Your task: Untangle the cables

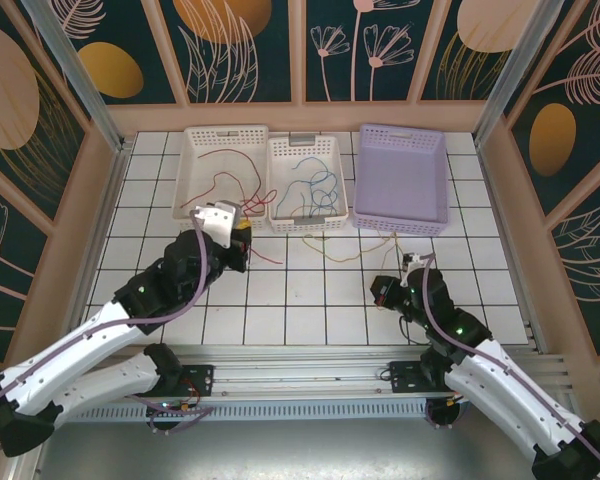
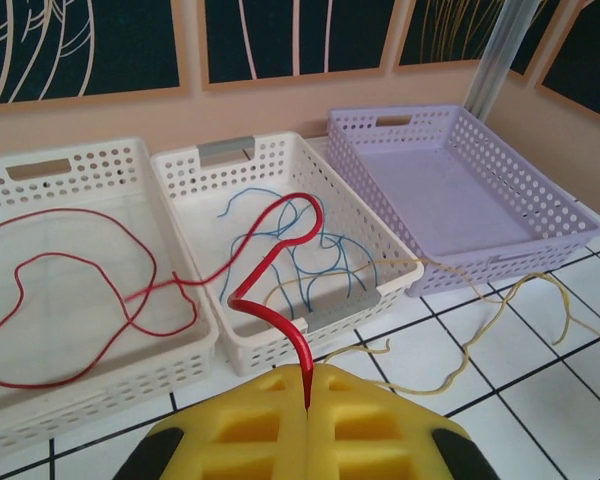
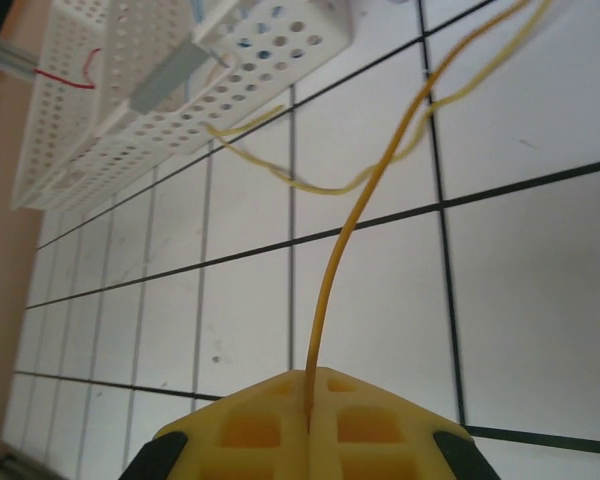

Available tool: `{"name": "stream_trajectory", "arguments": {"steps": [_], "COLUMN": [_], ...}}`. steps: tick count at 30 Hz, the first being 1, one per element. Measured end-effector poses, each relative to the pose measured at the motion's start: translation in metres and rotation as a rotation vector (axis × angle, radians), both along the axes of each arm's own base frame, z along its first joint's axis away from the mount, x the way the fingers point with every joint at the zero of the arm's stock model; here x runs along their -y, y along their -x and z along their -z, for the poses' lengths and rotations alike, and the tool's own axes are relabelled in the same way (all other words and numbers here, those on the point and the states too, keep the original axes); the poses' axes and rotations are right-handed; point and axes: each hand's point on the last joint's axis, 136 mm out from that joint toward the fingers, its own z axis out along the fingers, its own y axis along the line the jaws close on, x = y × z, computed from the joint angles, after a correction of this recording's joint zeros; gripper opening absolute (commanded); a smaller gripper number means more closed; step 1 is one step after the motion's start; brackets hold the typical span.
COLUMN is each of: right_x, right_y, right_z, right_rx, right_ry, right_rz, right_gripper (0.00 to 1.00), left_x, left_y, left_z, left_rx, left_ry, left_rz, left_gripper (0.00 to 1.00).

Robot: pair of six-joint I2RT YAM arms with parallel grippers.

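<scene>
At the front wall of the middle basket [image 2: 270, 350], the left gripper [image 2: 307, 400] is clenched on the red cable [image 2: 280, 245]. That cable rises from the pads, kinks left, then hooks in a loop over the blue and yellow cables [image 2: 330, 260] lying in the basket, so its long axis runs away from the arm toward the back wall. A thinner red strand carries on leftward into the left basket [image 2: 80, 385]; whether it is the same wire is hard to tell from here. On the tiles before the purple basket [image 2: 510, 250], the right gripper [image 3: 308, 400] is pinched on the orange cable [image 3: 355, 225], which climbs straight from the pads and points off toward the baskets, with another tan run crossing it. The likely trouble is the red loop. A pull could catch the blue and yellow wires and drag them out, or tug the light basket itself. Drawing the orange wire taut across its crossing could tighten a knot.
</scene>
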Motion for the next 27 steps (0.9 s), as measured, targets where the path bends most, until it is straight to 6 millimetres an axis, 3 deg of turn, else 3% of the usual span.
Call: {"name": "stream_trajectory", "arguments": {"steps": [4,10,15,21,27], "right_x": [-0.008,-0.014,-0.016,-0.019,-0.021], "right_y": [-0.002,-0.003,-0.001,-0.002,0.001], "right_z": [-0.031,-0.101,-0.156,-0.183,-0.191], "right_rx": [0.044,0.163,0.244,0.266,0.269], "right_ry": [-0.043,-0.124,-0.177,-0.195,-0.204], "right_rz": [-0.03,-0.06,-0.076,-0.087,-0.106], "right_gripper": [0.0,0.0,0.0,0.0,0.0], "left_x": [-0.01,-0.021,-0.02,-0.02,-0.023], "left_y": [0.006,0.013,0.012,0.011,0.008], "left_z": [-0.008,-0.027,-0.028,-0.024,-0.022], "left_rx": [0.047,0.118,0.128,0.127,0.128], "left_ry": [0.026,0.094,0.09,0.072,0.063], "left_rz": [-0.004,-0.013,-0.014,-0.018,-0.045], "left_gripper": [0.0,0.0,0.0,0.0,0.0]}}
